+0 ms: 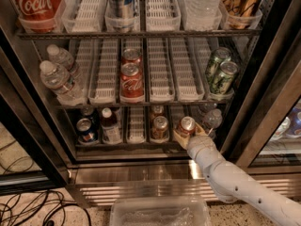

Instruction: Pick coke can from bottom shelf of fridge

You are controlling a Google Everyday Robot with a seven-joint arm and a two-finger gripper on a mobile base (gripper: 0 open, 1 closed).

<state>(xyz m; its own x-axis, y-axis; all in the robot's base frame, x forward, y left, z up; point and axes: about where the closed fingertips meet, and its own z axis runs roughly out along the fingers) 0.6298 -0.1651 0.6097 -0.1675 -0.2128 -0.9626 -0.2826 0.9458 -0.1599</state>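
The fridge (141, 171) stands open in front of me, with a ribbed steel base. On its bottom shelf (131, 146) a red coke can (186, 124) with a silver top stands at the front of a right-hand lane. My gripper (189, 133) reaches in from the lower right on a white arm. Its tan fingers (179, 136) sit close on both sides of the coke can, shut on it. The can is upright and still on the shelf.
On the bottom shelf are a duller brownish-red can (160, 126), a dark blue can (85, 129), a small bottle (111, 126) and a water bottle (212, 119). The rack above holds red cans (131, 79) and green cans (221, 72). A plastic tub (160, 213) and cables (28, 208) lie on the floor.
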